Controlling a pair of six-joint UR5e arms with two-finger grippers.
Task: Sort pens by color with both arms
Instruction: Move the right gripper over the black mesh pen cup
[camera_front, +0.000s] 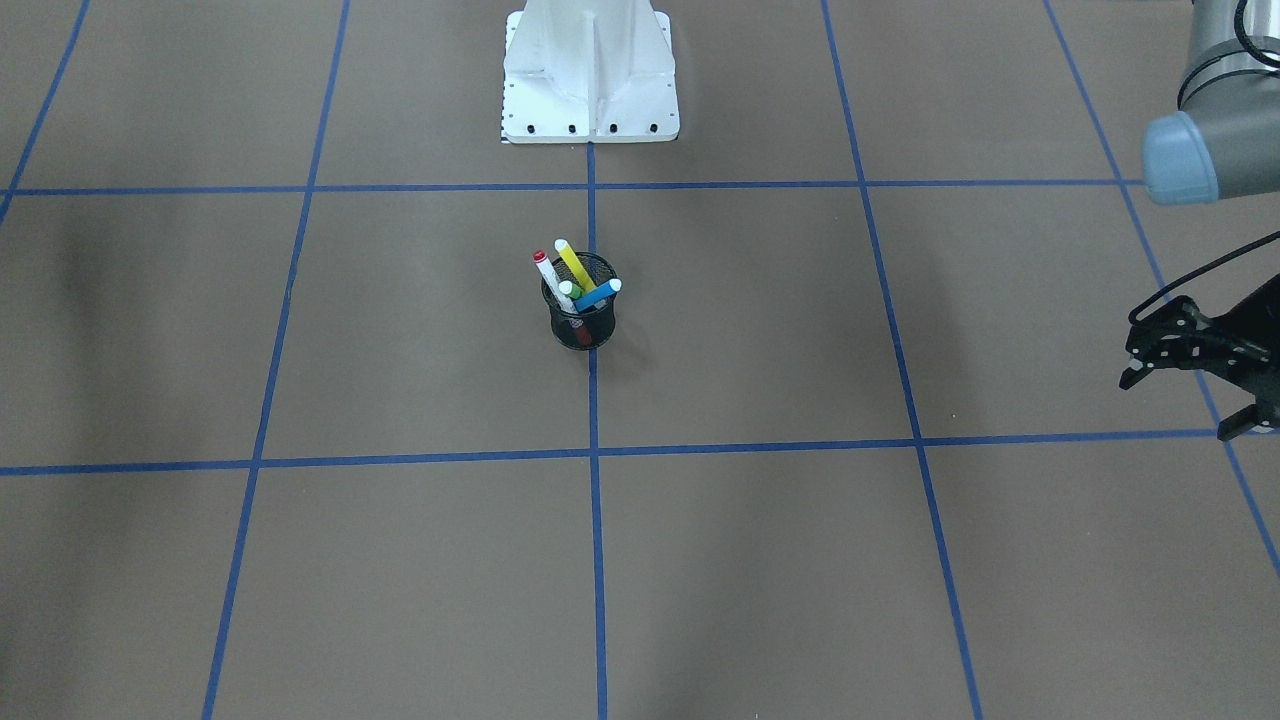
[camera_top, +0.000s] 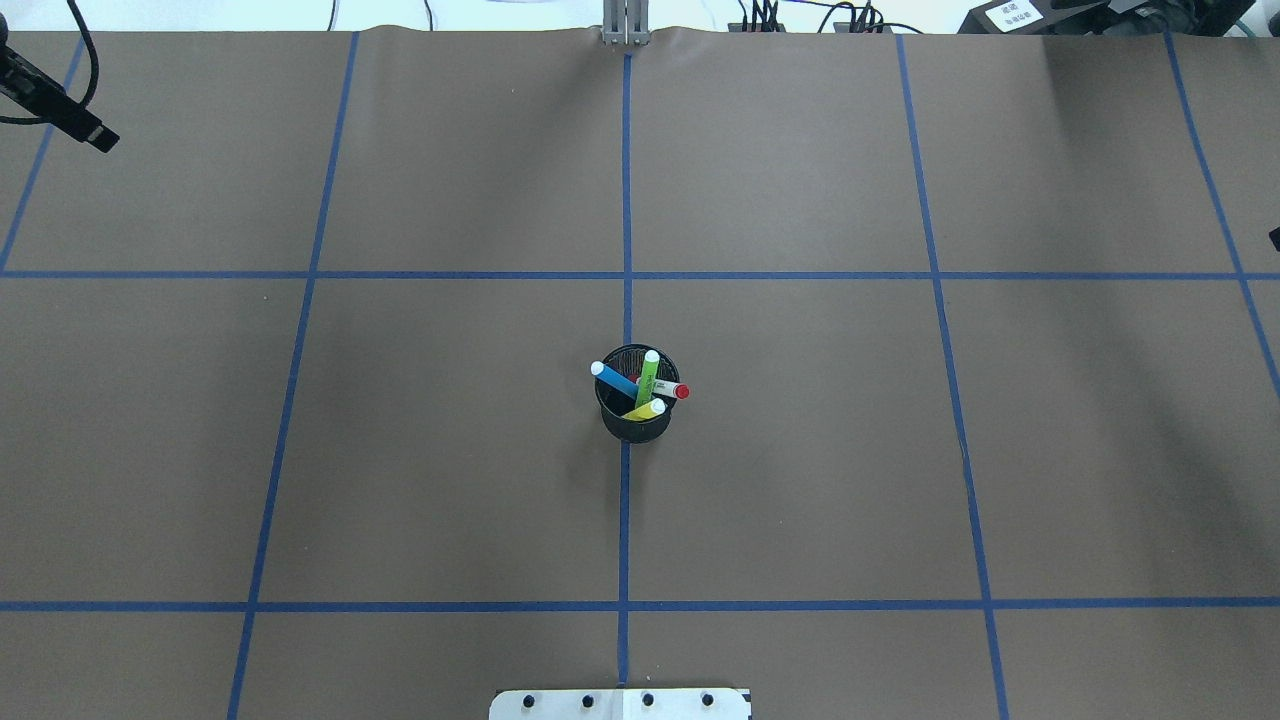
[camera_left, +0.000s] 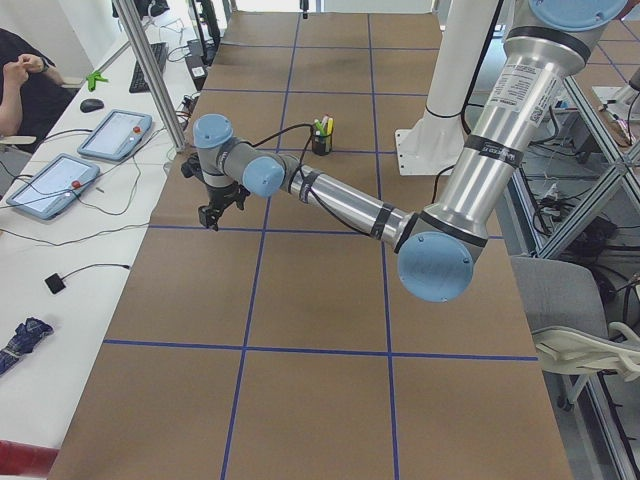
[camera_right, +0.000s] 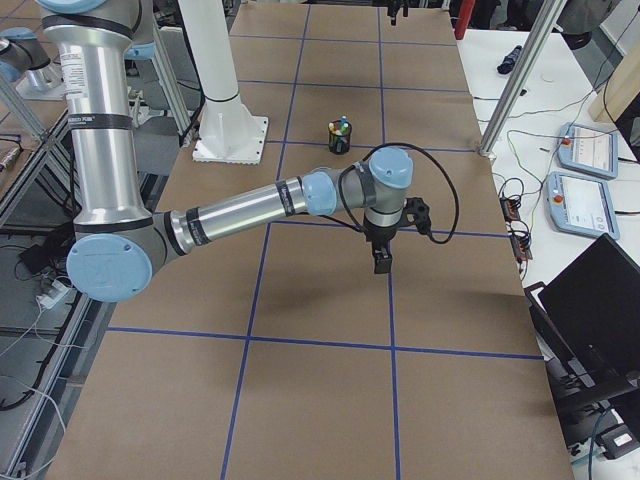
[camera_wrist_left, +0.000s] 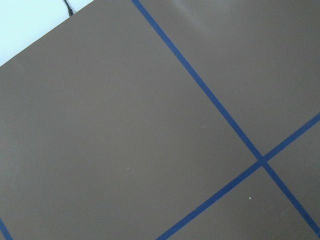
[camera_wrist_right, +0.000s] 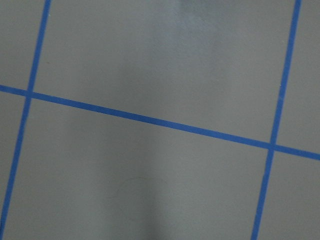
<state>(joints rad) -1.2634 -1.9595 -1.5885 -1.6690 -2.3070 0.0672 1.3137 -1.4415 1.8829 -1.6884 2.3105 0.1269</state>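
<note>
The pens stand together in a black wire-mesh cup (camera_top: 636, 418) at the table's middle. They are a blue pen (camera_top: 614, 378), a light green pen (camera_top: 648, 376), a yellow pen (camera_top: 645, 410) and a white pen with a red end (camera_top: 673, 390). The cup also shows in the front view (camera_front: 581, 322). My left gripper (camera_front: 1180, 405) hangs open and empty at the table's far left side, well away from the cup. My right gripper (camera_right: 381, 258) hovers over the table's right side, pointing down. I cannot tell whether it is open or shut.
The white pedestal base (camera_front: 590, 95) stands behind the cup on the robot's side. Blue tape lines (camera_top: 626, 500) divide the brown table into squares. A side table with tablets (camera_left: 115, 135) and cables runs along the side opposite the robot's base. A seated person (camera_left: 20, 85) is at the left end.
</note>
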